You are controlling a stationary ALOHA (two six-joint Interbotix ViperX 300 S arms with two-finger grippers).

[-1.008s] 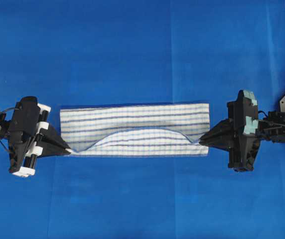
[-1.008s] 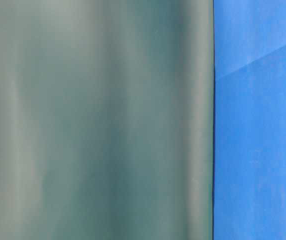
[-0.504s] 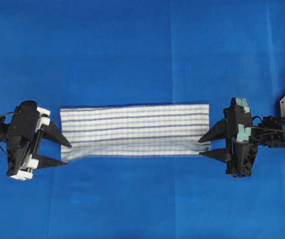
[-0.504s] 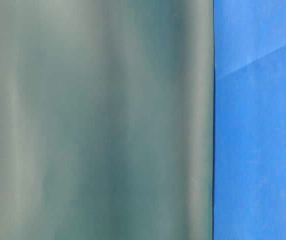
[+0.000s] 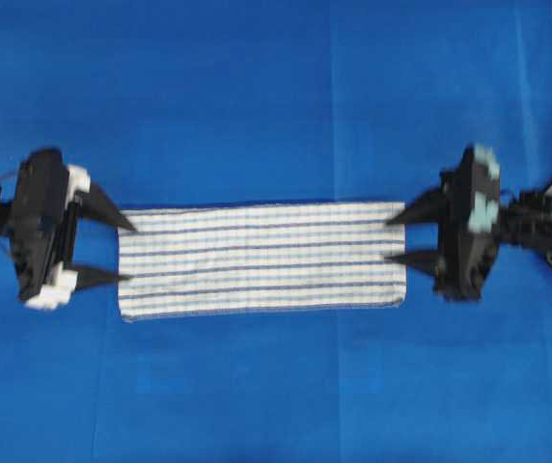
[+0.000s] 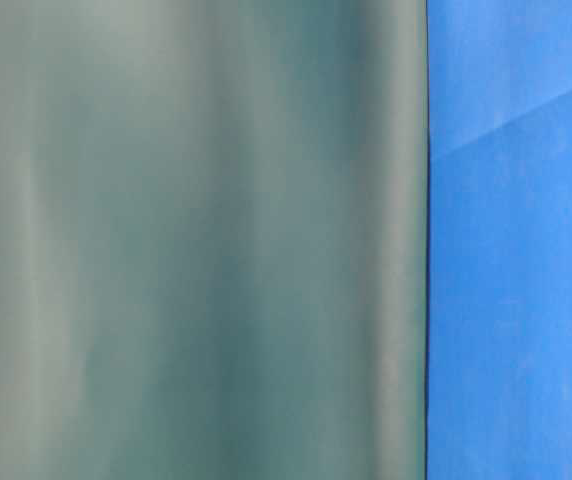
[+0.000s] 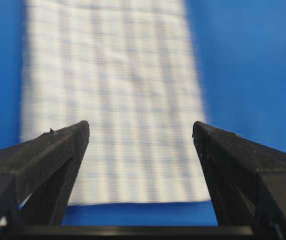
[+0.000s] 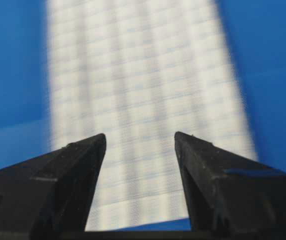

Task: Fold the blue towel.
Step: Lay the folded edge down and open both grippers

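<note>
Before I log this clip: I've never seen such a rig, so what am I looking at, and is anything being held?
Two robot arms face each other across a blue table covering. The overhead view shows the left gripper and right gripper, both open, at the short ends of the blue towel, a striped cloth lying flat. Nothing is held. The two close-ups come from cameras on each wrist, looking out between black fingers along the towel. The table-level view is mostly blocked by a blurred grey-green surface.
</note>
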